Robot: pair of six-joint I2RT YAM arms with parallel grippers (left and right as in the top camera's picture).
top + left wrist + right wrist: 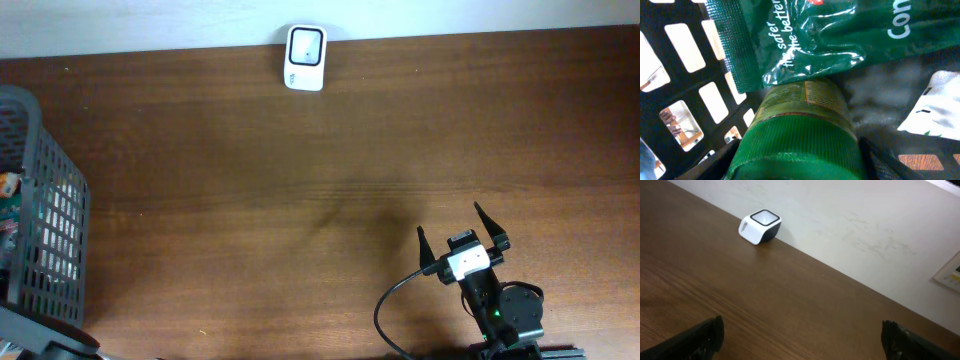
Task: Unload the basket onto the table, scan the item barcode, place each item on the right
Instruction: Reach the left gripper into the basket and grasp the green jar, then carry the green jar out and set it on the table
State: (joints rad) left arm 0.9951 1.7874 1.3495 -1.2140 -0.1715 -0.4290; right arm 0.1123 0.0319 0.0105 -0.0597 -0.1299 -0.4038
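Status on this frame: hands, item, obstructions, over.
Left hand in basket, straddling green-lidded jar, grip unconfirmed. Right hand open, empty. Scanner at far table edge, untouched. Green bag overlaps jar.

Scanner (305,57) sits centrally at the tabletop's (250,200) far edge, the basket (45,200) stands at its left edge with a jar (800,125) standing beside a pouch (805,35) inside, and the right end effector (448,220) is near-right.

Blk R fingers (488,222), white wrist block (468,262), blk cable (384,305)
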